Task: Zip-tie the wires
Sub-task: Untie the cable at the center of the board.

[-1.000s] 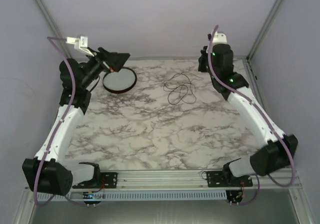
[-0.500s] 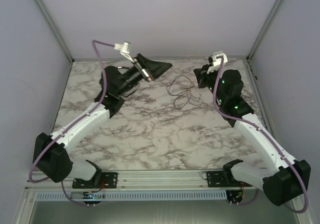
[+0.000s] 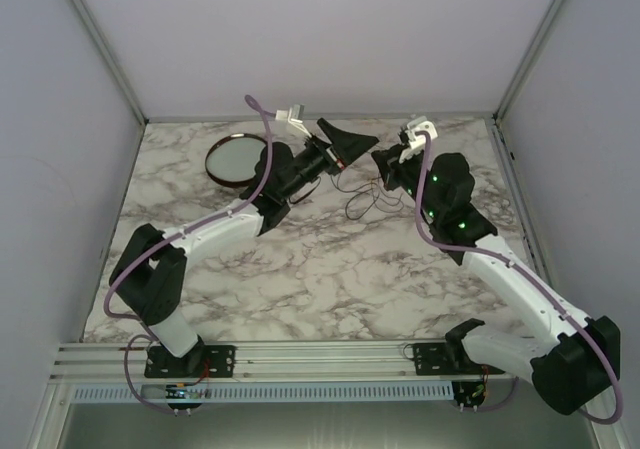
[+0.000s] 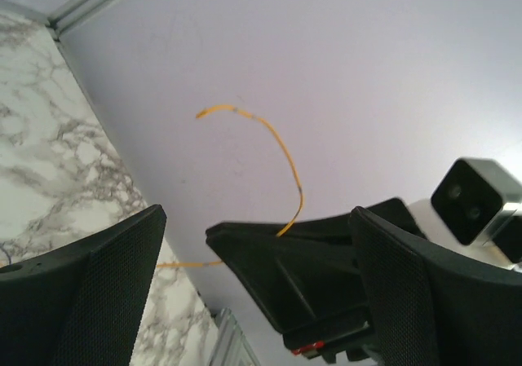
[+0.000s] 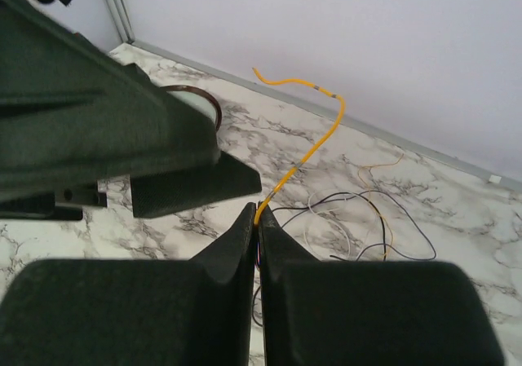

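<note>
The wires (image 3: 368, 201) lie in loose dark loops on the marble table (image 3: 300, 259), at its far middle part. In the top view, the left gripper (image 3: 345, 141) and the right gripper (image 3: 383, 161) come together just above the far side of these loops, tips towards each other and very near. A round dish (image 3: 237, 159) with a dark rim stands on the table to the left of them, beside the left arm. From this view I cannot tell how the fingers stand.

In the left wrist view, the two fingers of the left gripper are spread wide, with nothing between the pads. The tip of the right gripper shows in the gap between them. A thin yellow strand (image 4: 277, 146) rises from that tip and bends in an arc in front of the lilac wall.

In the right wrist view, the fingers of the right gripper are pressed together and pinch the yellow strand at their tip. The strand climbs up and curls to the left. Behind it the other strands, dark, white and orange, lie on the marble, and the left gripper fills the left side, with the dish partly hidden behind it.
</note>
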`<control>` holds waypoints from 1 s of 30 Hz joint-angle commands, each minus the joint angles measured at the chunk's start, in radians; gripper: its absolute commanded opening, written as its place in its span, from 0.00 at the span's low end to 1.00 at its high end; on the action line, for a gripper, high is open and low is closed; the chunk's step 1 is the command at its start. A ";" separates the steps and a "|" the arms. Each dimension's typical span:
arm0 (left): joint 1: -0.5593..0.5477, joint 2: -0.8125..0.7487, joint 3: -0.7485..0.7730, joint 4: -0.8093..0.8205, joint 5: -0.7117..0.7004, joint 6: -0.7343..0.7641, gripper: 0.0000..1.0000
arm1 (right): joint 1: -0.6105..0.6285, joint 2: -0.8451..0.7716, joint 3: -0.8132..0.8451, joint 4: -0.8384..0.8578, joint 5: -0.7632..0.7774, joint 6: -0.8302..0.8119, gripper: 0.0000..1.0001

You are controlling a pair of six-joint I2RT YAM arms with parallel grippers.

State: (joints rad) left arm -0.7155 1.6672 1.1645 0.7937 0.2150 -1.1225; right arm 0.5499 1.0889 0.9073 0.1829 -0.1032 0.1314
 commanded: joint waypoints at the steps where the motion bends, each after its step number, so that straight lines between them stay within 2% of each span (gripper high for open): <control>1: -0.005 0.006 0.048 0.152 -0.058 -0.023 0.95 | 0.012 -0.042 -0.011 0.037 -0.007 -0.016 0.00; 7: -0.004 0.040 0.081 0.153 -0.059 -0.018 0.95 | 0.015 -0.054 -0.035 0.035 -0.027 -0.015 0.00; 16: -0.005 0.089 0.152 0.085 -0.034 0.018 0.88 | 0.032 -0.043 -0.035 0.069 -0.063 -0.014 0.00; 22: -0.006 0.112 0.174 0.115 -0.015 0.000 0.83 | 0.042 -0.023 -0.039 0.073 -0.084 -0.021 0.00; 26: -0.011 0.121 0.187 0.140 0.005 -0.013 0.71 | 0.047 -0.004 -0.038 0.073 -0.069 -0.021 0.00; 30: -0.012 0.114 0.180 0.132 -0.002 0.007 0.46 | 0.048 0.002 -0.039 0.073 -0.063 -0.019 0.00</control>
State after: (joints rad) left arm -0.7219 1.7847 1.3167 0.8703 0.2005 -1.1336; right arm 0.5865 1.0885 0.8646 0.2108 -0.1600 0.1158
